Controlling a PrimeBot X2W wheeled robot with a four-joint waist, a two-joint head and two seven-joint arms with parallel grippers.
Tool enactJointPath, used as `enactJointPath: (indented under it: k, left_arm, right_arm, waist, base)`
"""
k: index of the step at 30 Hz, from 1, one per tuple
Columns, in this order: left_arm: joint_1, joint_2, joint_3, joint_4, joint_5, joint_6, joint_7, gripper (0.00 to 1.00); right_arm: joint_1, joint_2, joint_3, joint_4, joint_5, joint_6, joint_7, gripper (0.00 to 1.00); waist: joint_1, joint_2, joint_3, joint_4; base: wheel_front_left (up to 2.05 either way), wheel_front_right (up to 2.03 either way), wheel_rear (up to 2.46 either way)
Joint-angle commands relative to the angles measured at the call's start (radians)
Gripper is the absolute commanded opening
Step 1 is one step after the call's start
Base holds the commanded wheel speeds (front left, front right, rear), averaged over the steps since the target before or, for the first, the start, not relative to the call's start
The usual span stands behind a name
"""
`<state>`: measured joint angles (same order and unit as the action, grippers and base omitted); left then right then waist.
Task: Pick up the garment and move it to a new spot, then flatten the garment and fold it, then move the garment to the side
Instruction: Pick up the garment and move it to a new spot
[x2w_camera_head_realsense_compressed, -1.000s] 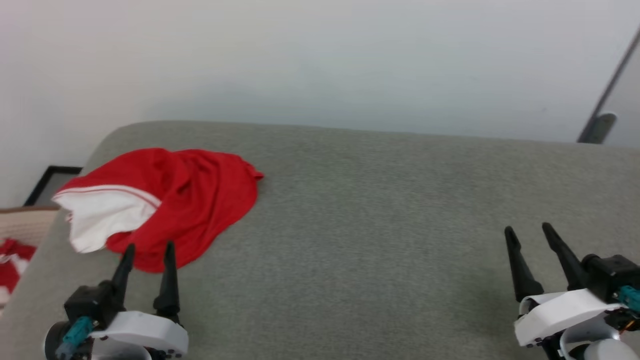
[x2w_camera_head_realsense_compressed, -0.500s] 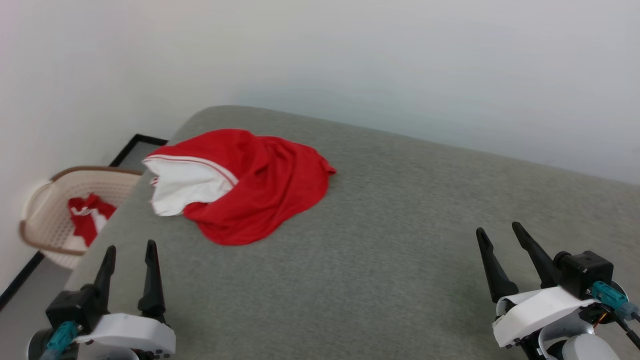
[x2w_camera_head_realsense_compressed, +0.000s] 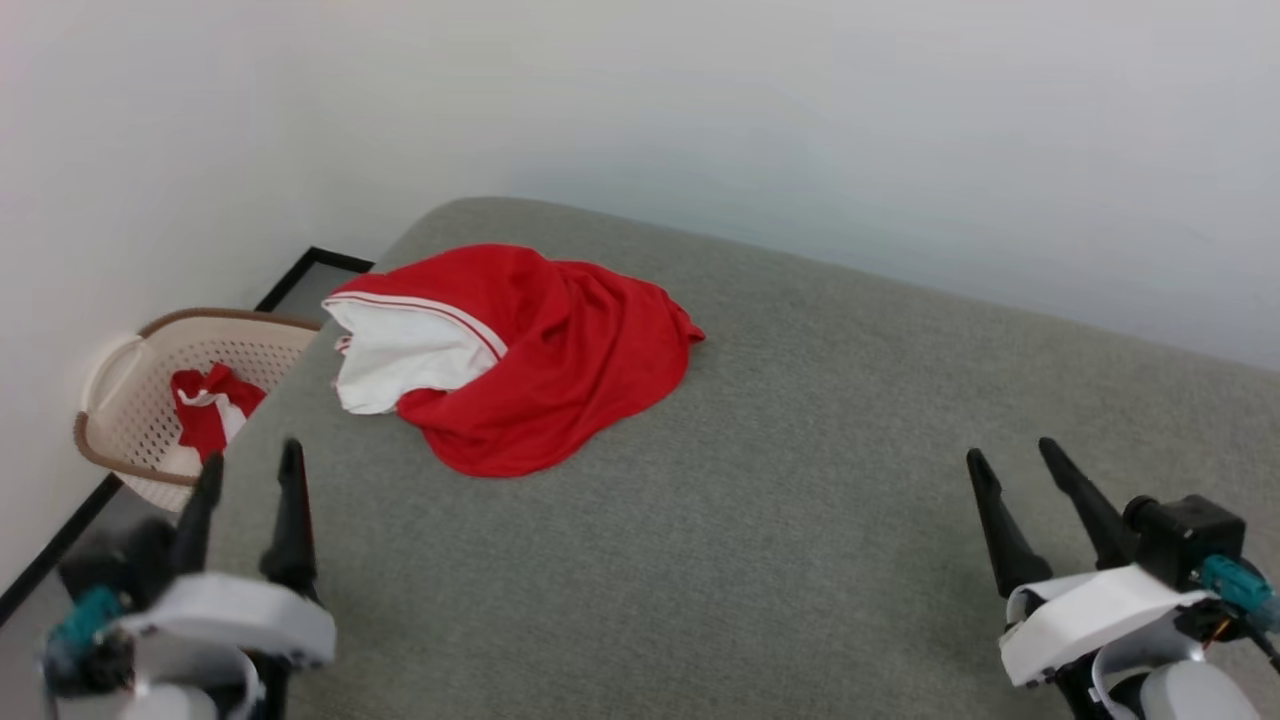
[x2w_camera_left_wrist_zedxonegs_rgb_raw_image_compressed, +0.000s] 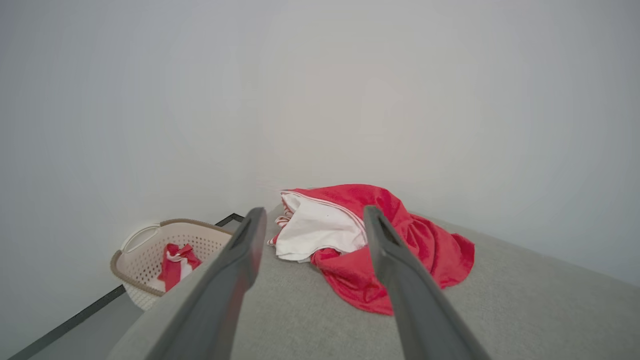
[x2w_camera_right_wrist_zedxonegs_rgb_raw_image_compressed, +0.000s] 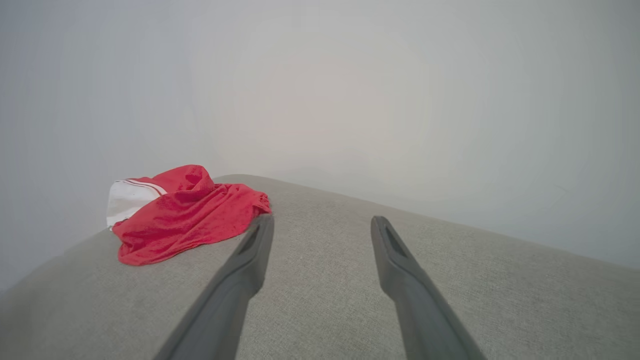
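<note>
The garment (x2w_camera_head_realsense_compressed: 570, 370) lies crumpled on the far left corner of a grey padded surface (x2w_camera_head_realsense_compressed: 800, 520), red with a white sleeve (x2w_camera_head_realsense_compressed: 400, 360) edged by striped trim on its left side. Its lettering is hidden in the folds. My left gripper (x2w_camera_head_realsense_compressed: 252, 455) is open and blurred near the surface's left edge, well short of the garment. In the left wrist view the garment (x2w_camera_left_wrist_zedxonegs_rgb_raw_image_compressed: 420, 245) sits just beyond the open left gripper (x2w_camera_left_wrist_zedxonegs_rgb_raw_image_compressed: 315, 211). My right gripper (x2w_camera_head_realsense_compressed: 1012, 450) is open at the lower right, far from the garment (x2w_camera_right_wrist_zedxonegs_rgb_raw_image_compressed: 185, 220); its own view shows the right gripper (x2w_camera_right_wrist_zedxonegs_rgb_raw_image_compressed: 323, 218) empty.
A cream perforated basket (x2w_camera_head_realsense_compressed: 130, 400) with a brown rim stands on the floor left of the surface, holding a red-and-white cloth (x2w_camera_head_realsense_compressed: 210, 410); the left wrist view shows the basket (x2w_camera_left_wrist_zedxonegs_rgb_raw_image_compressed: 145, 255) too. A plain pale wall (x2w_camera_head_realsense_compressed: 800, 120) rises behind. The surface's left edge drops to the floor.
The head camera has turned left, so the garment sits further right in the picture and the basket has come into view. My left gripper now looks blurred and slightly higher. Both grippers stay open.
</note>
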<state>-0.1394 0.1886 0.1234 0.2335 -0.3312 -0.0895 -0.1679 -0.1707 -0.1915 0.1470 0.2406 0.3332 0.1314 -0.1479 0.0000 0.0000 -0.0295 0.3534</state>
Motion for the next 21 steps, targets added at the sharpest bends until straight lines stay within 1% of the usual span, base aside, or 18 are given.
enactJointPath:
  k: [1, 4, 9, 15, 21]
  left_arm:
    - [-0.033, 0.013, 0.0, -0.006, -0.02, -0.009, 0.02, 1.0]
    - [-0.096, 0.049, 0.002, 0.016, -0.058, -0.021, 0.081, 1.0]
    - [-0.238, 0.13, -0.009, 0.089, -0.135, -0.036, 0.192, 1.0]
    - [-0.404, 0.224, -0.05, 0.204, -0.196, -0.04, 0.313, 1.0]
    - [-0.541, 0.299, -0.11, 0.33, -0.265, -0.041, 0.427, 1.0]
  right_arm:
    - [-0.021, -0.006, -0.004, -0.011, -0.005, -0.001, 0.004, 1.0]
    - [-0.037, -0.015, -0.002, -0.034, -0.014, -0.001, 0.018, 1.0]
    - [-0.08, -0.032, -0.001, -0.074, -0.024, -0.001, 0.04, 1.0]
    - [-0.125, -0.041, 0.0, -0.11, -0.031, -0.001, 0.049, 1.0]
    - [-0.167, -0.044, 0.006, -0.147, -0.039, -0.001, 0.053, 1.0]
  waist:
    - [0.0, 0.0, 0.037, -0.033]
    - [0.0, 0.0, 0.088, -0.072]
    - [0.0, 0.0, 0.184, -0.142]
    - [0.0, 0.0, 0.284, -0.218]
    - [0.0, 0.0, 0.376, -0.28]
  base:
    - [0.0, 0.0, 0.0]
    - [0.0, 0.0, 0.0]
    - [0.0, 0.0, 0.0]
    - [0.0, 0.0, 0.0]
    - [0.0, 0.0, 0.0]
